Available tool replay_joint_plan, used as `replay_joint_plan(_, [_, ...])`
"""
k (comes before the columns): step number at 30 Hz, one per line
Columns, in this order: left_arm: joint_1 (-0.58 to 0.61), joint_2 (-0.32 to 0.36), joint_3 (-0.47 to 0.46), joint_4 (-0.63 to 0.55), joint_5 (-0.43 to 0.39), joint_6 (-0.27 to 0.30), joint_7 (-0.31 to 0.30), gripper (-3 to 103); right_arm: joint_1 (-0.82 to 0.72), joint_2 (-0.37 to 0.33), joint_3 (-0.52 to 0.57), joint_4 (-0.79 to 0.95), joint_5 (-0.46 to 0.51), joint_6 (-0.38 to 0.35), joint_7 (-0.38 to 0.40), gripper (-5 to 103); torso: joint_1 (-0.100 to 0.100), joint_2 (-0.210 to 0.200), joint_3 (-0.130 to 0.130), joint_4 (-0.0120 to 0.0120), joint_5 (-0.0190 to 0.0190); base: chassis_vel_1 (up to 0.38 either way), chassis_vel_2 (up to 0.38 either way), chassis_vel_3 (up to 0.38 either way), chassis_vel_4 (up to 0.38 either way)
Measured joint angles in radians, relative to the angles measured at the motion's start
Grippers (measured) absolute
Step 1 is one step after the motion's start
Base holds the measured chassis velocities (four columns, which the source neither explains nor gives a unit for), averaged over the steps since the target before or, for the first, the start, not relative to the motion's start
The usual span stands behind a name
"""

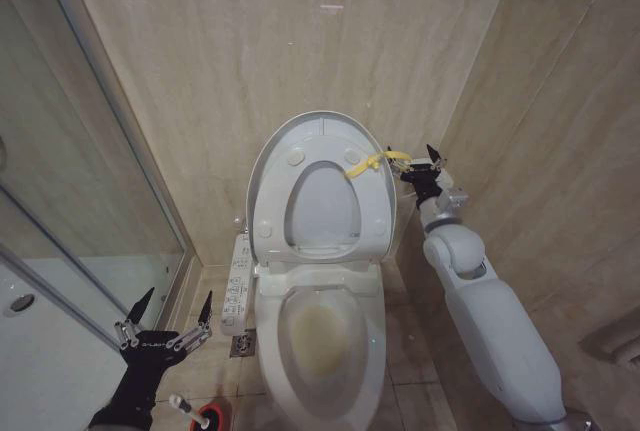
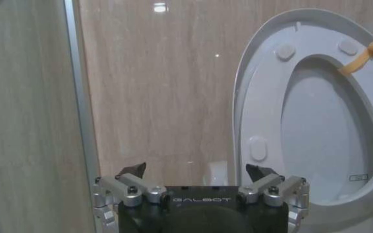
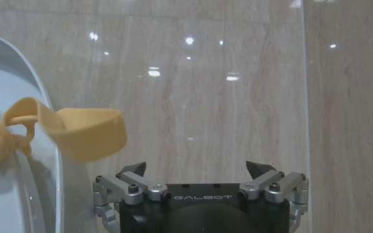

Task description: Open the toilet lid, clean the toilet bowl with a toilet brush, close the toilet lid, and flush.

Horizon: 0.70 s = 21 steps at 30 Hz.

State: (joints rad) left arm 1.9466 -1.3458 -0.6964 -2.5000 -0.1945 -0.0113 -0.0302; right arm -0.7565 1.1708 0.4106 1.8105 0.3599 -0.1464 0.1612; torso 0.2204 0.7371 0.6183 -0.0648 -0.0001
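The toilet lid (image 1: 290, 141) stands raised against the back wall, and the ring seat (image 1: 380, 216) is up against it. A yellow tag (image 1: 385, 159) hangs at their right edge. Below, the toilet bowl (image 1: 320, 336) lies uncovered, with yellowish stains inside. My right gripper (image 1: 413, 159) is open just right of the yellow tag (image 3: 86, 131), holding nothing. My left gripper (image 1: 172, 307) is open low at the left, above the toilet brush (image 1: 178, 404) in its red holder (image 1: 212, 416). The raised lid (image 2: 264, 58) also shows in the left wrist view beyond my left gripper (image 2: 196, 171).
A button panel (image 1: 238, 286) runs along the bowl's left side. A floor drain (image 1: 243, 344) lies beside it. A glass shower partition (image 1: 80, 201) closes off the left. Tiled walls stand close behind and to the right.
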Motion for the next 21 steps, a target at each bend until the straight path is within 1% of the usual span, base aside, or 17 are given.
replay_joint_plan(3, [0.0,0.0,0.0,0.0,0.0,0.0,0.0,100,-0.039,-0.016,0.001,0.039,0.018,0.0,0.0,100,0.0,0.0,0.0,-0.0001,-0.0001,0.0,0.0,0.0,0.0])
replay_joint_plan(5, [0.0,0.0,0.0,0.0,0.0,0.0,0.0,100,-0.091,-0.037,0.016,0.09,0.034,-0.001,0.002,100,0.0,0.0,0.0,0.0003,0.0001,0.0,0.0,0.0,0.0])
replay_joint_plan(7, [0.0,0.0,0.0,0.0,0.0,0.0,0.0,100,-0.163,-0.064,0.043,0.157,0.071,-0.007,0.003,100,0.0,0.0,0.0,0.0005,0.0002,0.0,0.0,0.0,0.0])
replay_joint_plan(8, [0.0,0.0,0.0,0.0,0.0,0.0,0.0,100,-0.163,-0.064,0.043,0.157,0.071,-0.007,0.003,100,0.0,0.0,0.0,0.0005,0.0002,0.0,0.0,0.0,0.0])
replay_joint_plan(10, [0.0,0.0,0.0,0.0,0.0,0.0,0.0,100,-0.263,-0.091,0.08,0.247,0.115,-0.017,0.007,100,0.0,0.0,0.0,0.0005,0.0002,0.0,0.0,0.0,0.0])
replay_joint_plan(11, [0.0,0.0,0.0,0.0,0.0,0.0,0.0,100,-0.263,-0.091,0.08,0.247,0.115,-0.017,0.007,100,0.0,0.0,0.0,0.0005,0.0002,0.0,0.0,0.0,0.0])
replay_joint_plan(12, [0.0,0.0,0.0,0.0,0.0,0.0,0.0,100,-0.318,-0.096,0.096,0.299,0.132,-0.028,0.018,100,0.0,0.0,0.0,0.0006,0.0003,0.0,0.0,0.0,0.0])
replay_joint_plan(13, [0.0,0.0,0.0,0.0,0.0,0.0,0.0,100,-0.378,-0.095,0.113,0.364,0.147,-0.04,0.034,100,0.0,0.0,0.0,0.0004,0.0005,0.0,0.0,0.0,0.0])
replay_joint_plan(14, [0.0,0.0,0.0,0.0,0.0,0.0,0.0,100,-0.378,-0.095,0.113,0.364,0.147,-0.04,0.034,100,0.0,0.0,0.0,0.0004,0.0005,0.0,0.0,0.0,0.0])
replay_joint_plan(15, [0.0,0.0,0.0,0.0,0.0,0.0,0.0,100,-0.422,-0.088,0.126,0.416,0.152,-0.049,0.046,100,0.0,0.0,0.0,0.0009,0.0005,0.0,0.0,0.0,0.0])
replay_joint_plan(16, [0.0,0.0,0.0,0.0,0.0,0.0,0.0,100,-0.483,-0.077,0.143,0.485,0.156,-0.068,0.058,100,0.0,0.0,0.0,0.0027,0.0003,0.0,0.0,0.0,0.0])
replay_joint_plan(17, [0.0,0.0,0.0,0.0,0.0,0.0,0.0,100,-0.483,-0.077,0.143,0.485,0.156,-0.068,0.058,100,0.0,0.0,0.0,0.0027,0.0003,0.0,0.0,0.0,0.0])
replay_joint_plan(18, [0.0,0.0,0.0,0.0,0.0,0.0,0.0,100,-0.523,-0.068,0.16,0.527,0.156,-0.083,0.068,100,0.0,0.0,0.0,0.0029,0.0001,0.0,0.0,0.0,0.0])
replay_joint_plan(19, [0.0,0.0,0.0,0.0,0.0,0.0,0.0,100,-0.572,-0.057,0.178,0.574,0.155,-0.099,0.079,100,0.0,0.0,0.0,0.0022,-0.0001,0.054,0.047,0.039,0.015])
replay_joint_plan(20, [0.0,0.0,0.0,0.0,0.0,0.0,0.0,100,-0.572,-0.057,0.178,0.574,0.155,-0.099,0.079,100,0.0,0.0,0.0,0.0022,-0.0001,0.054,0.047,0.039,0.015])
replay_joint_plan(21, [0.0,0.0,0.0,0.0,0.0,0.0,0.0,100,-0.614,-0.049,0.193,0.608,0.145,-0.109,0.084,100,0.0,0.0,0.0,0.0015,-0.0004,0.054,0.017,0.015,0.015])
